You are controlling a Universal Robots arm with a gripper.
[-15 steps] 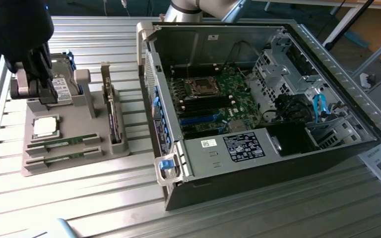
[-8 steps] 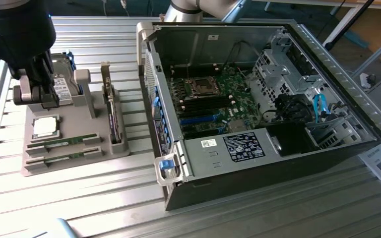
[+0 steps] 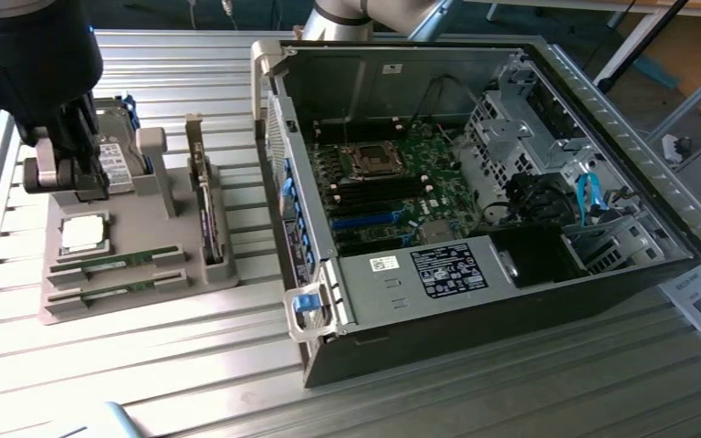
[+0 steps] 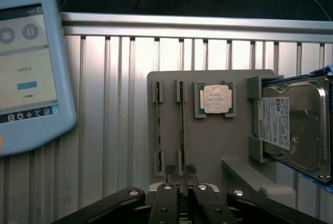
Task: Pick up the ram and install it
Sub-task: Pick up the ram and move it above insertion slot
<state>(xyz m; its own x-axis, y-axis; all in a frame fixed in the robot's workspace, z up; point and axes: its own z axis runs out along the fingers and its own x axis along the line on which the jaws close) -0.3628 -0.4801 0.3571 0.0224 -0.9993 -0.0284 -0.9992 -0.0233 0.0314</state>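
Two thin green ram sticks [image 4: 181, 125] lie side by side in slots of a grey holder block [image 4: 208, 146]; in the exterior view they sit at the block's near end [image 3: 117, 265]. My gripper [image 4: 180, 171] hovers above the block, open, its two small fingertips [image 4: 169, 169] on either side of the line of one stick, and it holds nothing. In the exterior view the gripper [image 3: 68, 182] hangs over the block's far end, beside the hard drive. The open computer case [image 3: 473, 182] shows its motherboard [image 3: 387, 182] with dark memory slots.
On the same block are a square silver processor [image 4: 217, 99], a hard drive [image 4: 289, 125] in a blue frame and an upright dark expansion card [image 3: 211, 219]. A pale blue touch-screen pendant [image 4: 26, 73] lies on the ribbed metal table [image 3: 143, 365] beside the block.
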